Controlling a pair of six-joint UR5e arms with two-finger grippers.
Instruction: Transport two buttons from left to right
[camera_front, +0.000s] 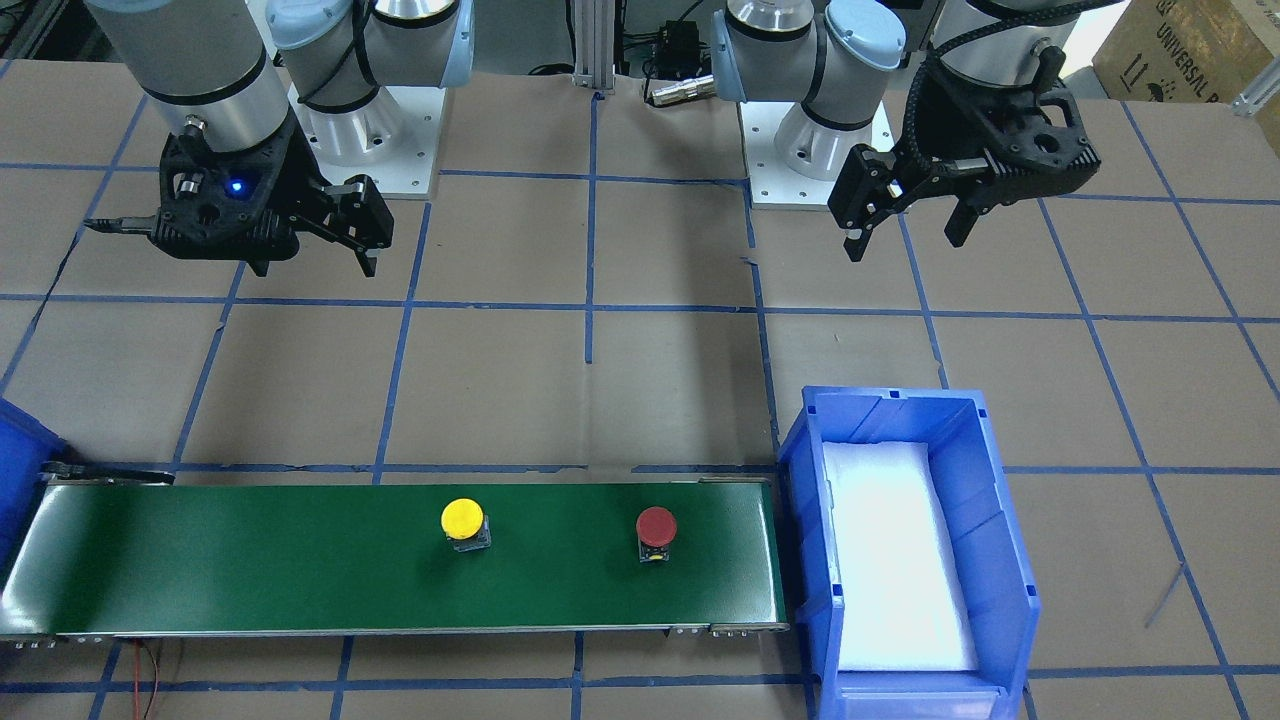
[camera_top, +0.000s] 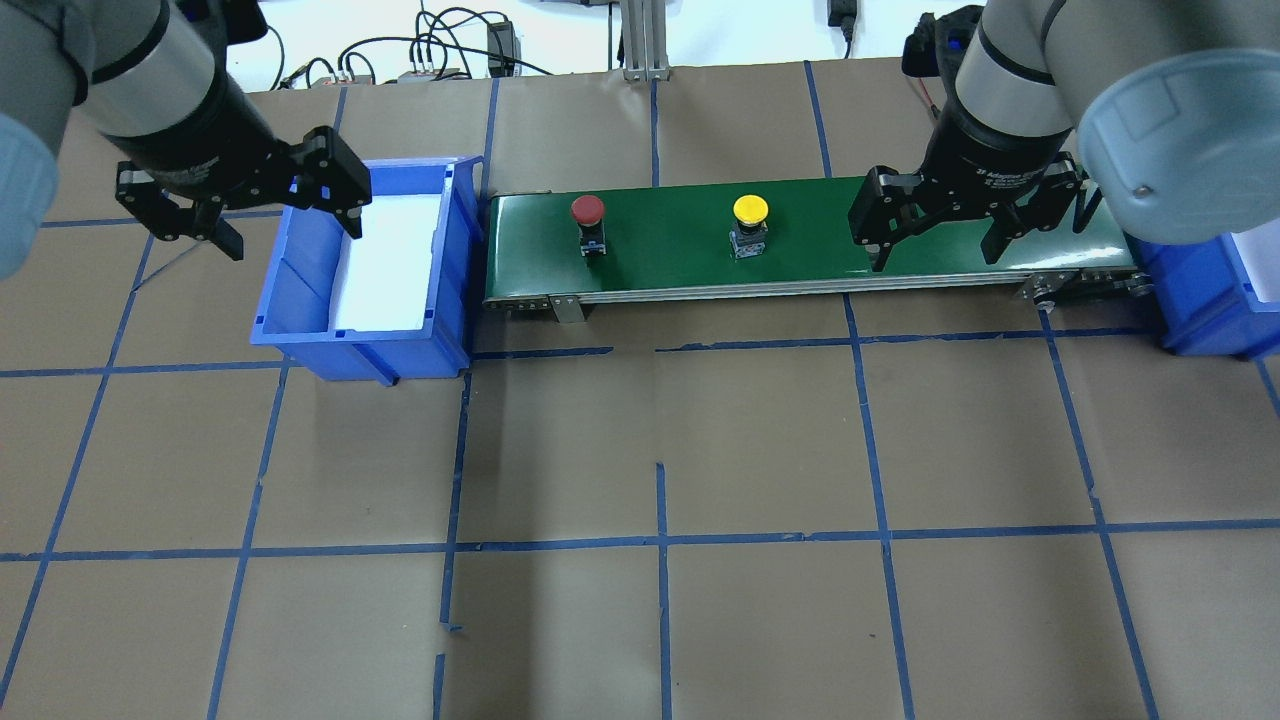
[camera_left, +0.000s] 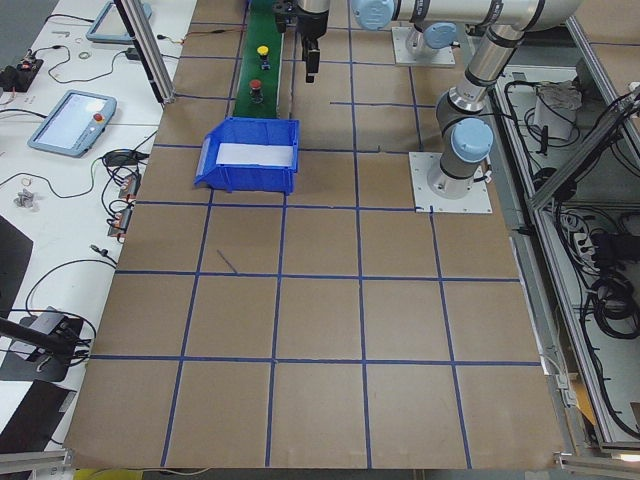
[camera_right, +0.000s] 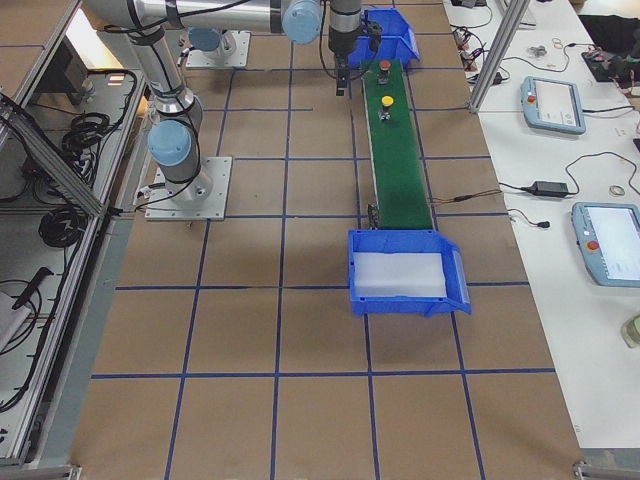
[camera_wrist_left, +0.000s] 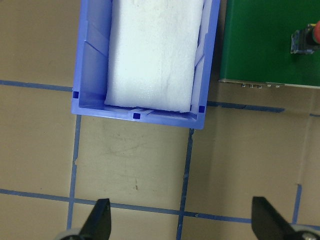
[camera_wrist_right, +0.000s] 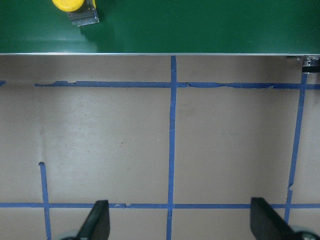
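Overhead exterior view showed a table (camera_top: 760, 450) covered in brown paper and marked with a grid of blue tape. A green conveyor belt (camera_top: 680, 250) ran across its far side. Two push buttons stood upright on the belt, well apart from each other. The red button (camera_top: 587, 210) was near the belt's left end, and the yellow button (camera_top: 750, 210) was near its middle.

A blue bin (camera_top: 360, 355) sat just beside the belt's left end, with a white foam pad (camera_top: 390, 260) lying inside it. A second blue bin (camera_top: 1200, 300) sat at the belt's right end, partly cut off by the picture's edge.

The left gripper (camera_top: 290, 238) hung in the air with its fingers spread wide and nothing between them. Its wrist camera looked down on the near end of the blue bin and the paper in front of it. The right gripper (camera_top: 936, 260) was also spread wide and empty. It hung above the table on the robot's side of the belt, to the right of the yellow button. Neither gripper touched a button.
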